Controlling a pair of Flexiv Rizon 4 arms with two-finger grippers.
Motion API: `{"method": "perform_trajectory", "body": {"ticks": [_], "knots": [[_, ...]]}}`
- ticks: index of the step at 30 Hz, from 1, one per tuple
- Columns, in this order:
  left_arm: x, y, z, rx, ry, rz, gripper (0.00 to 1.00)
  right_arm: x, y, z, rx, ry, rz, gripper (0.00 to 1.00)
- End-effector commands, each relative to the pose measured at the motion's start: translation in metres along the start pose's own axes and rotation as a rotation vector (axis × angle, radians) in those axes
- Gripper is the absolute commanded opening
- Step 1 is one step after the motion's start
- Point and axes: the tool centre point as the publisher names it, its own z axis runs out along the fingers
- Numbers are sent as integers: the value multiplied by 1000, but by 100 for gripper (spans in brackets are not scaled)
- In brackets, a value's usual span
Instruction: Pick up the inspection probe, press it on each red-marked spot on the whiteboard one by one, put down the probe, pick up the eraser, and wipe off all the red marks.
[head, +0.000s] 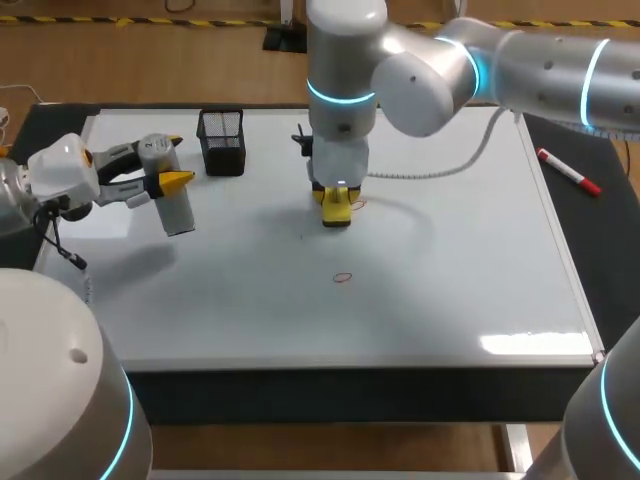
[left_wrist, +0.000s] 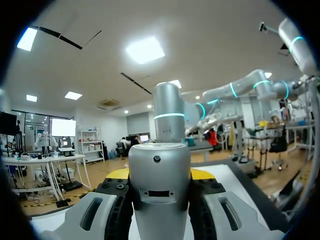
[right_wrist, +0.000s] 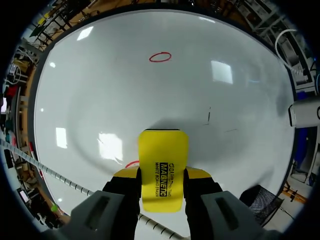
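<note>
My left gripper (head: 172, 180) is over the whiteboard's (head: 450, 290) left part, shut on the silver cylindrical probe (head: 176, 208), which hangs above the board. In the left wrist view the probe (left_wrist: 160, 185) fills the gap between the fingers. My right gripper (head: 337, 200) points down at the board's middle, shut on the yellow eraser (head: 337, 210), whose end rests on the surface. In the right wrist view the eraser (right_wrist: 163, 167) sits between the yellow tips. A trace of red mark (right_wrist: 131, 163) shows beside it. A red oval mark (head: 344, 278) (right_wrist: 160, 57) lies ahead of it.
A black mesh pen holder (head: 222, 141) stands on the board's far left part, between the two grippers. A red marker (head: 568, 170) lies on the black table right of the board. A coiled cable (head: 430, 170) trails from the right arm over the board.
</note>
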Motion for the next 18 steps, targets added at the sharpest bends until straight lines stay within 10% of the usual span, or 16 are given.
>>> {"method": "perform_trajectory", "body": {"ticks": [1,18], "knots": [[0,-1,0,0,-2,1,0,3,0,2,-3,-5,2,0],[0,-1,0,0,-2,1,0,43,1,5,-7,-10,71,0]]}}
